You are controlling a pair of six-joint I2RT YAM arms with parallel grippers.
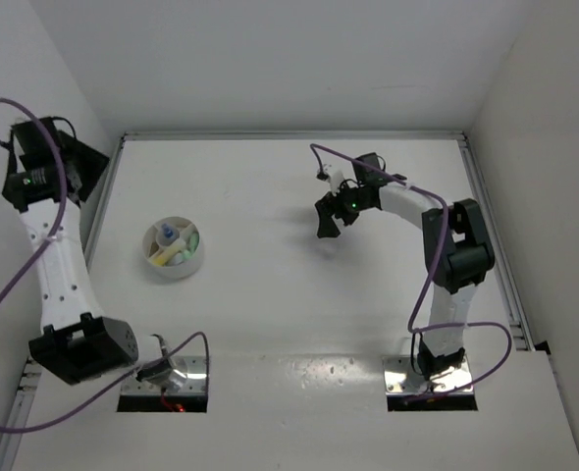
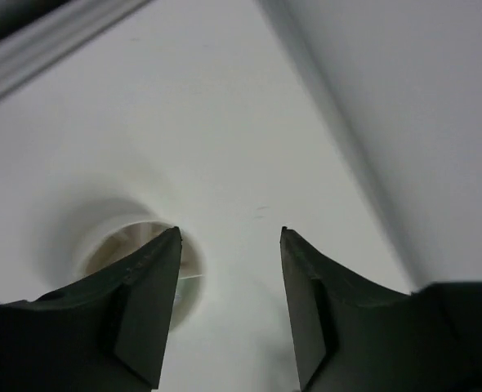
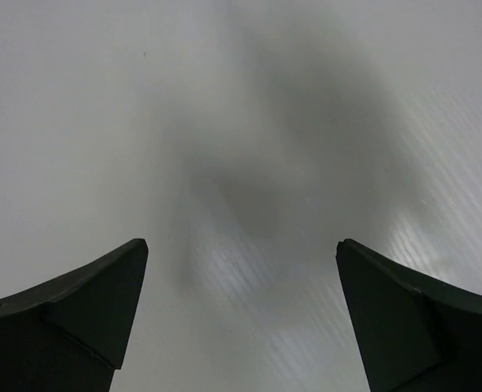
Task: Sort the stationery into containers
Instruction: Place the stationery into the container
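The small round white bowl [image 1: 175,274] sits near the white worktop's [image 1: 280,304] left edge with the pastel stationery pieces [image 1: 169,245] inside it, which is likely why both arms hang clear. Left jaws stand half open, right jaws wide, both empty. Only the overhead view shows the contents; the left wrist view catches just the rim.

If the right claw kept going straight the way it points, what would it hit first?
The bare table, most likely. The right gripper points down at it, open wide, and its wrist view shows nothing in between. How far above the table it hangs is unclear.
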